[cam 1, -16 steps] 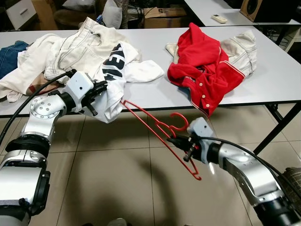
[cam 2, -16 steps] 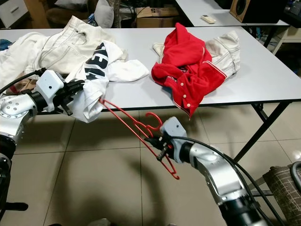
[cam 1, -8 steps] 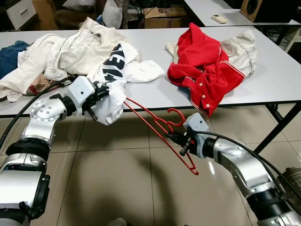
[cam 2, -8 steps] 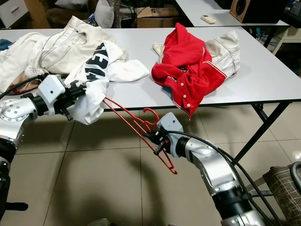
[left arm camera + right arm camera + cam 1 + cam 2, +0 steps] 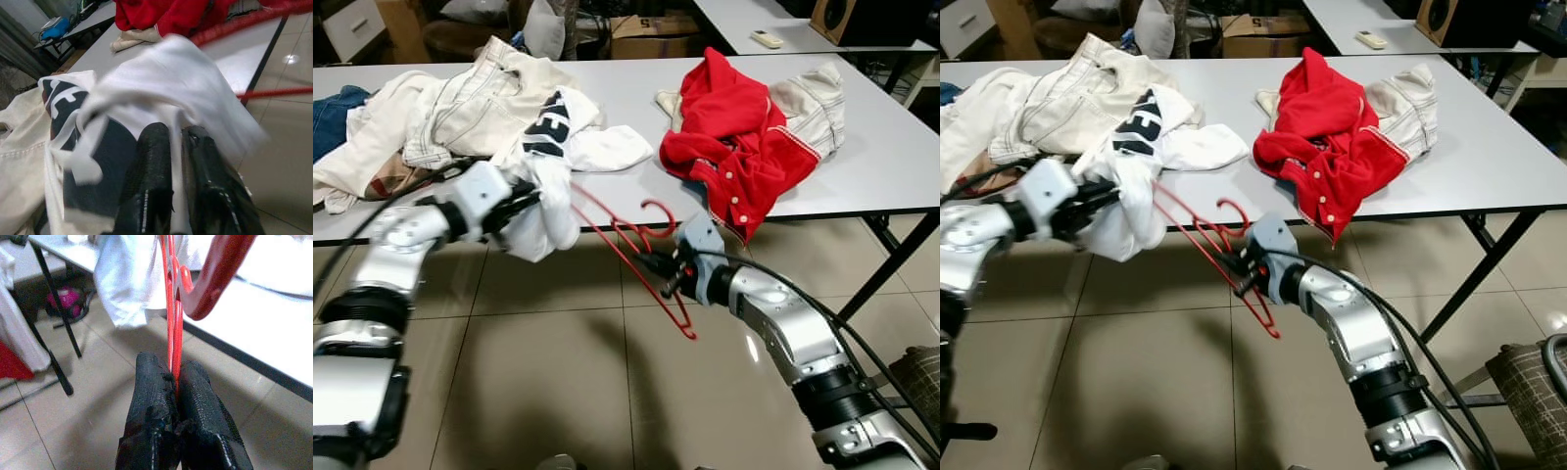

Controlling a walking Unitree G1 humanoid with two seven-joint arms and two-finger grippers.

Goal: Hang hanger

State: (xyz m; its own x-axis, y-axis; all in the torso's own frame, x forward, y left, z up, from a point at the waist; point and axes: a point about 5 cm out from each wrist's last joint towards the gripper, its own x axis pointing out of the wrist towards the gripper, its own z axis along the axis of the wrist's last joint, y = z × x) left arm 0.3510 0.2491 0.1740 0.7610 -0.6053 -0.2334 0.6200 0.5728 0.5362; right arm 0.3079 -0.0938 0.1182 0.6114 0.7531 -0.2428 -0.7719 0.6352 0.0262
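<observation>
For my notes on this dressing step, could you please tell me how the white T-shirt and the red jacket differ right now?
The white T-shirt hangs off the table edge, pinched in the left pincer; the red jacket lies crumpled on the tabletop, ungripped. The T-shirt bears dark lettering; the jacket shows white trim and snaps. The red hanger, clamped in the right pincer, points at the T-shirt, not the jacket. Both drape partly past the table's front edge.

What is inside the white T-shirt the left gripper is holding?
One arm of the red plastic hanger, gripped by the right gripper, runs into the white T-shirt with black lettering held by the left gripper. Its tip is covered by cloth.
</observation>
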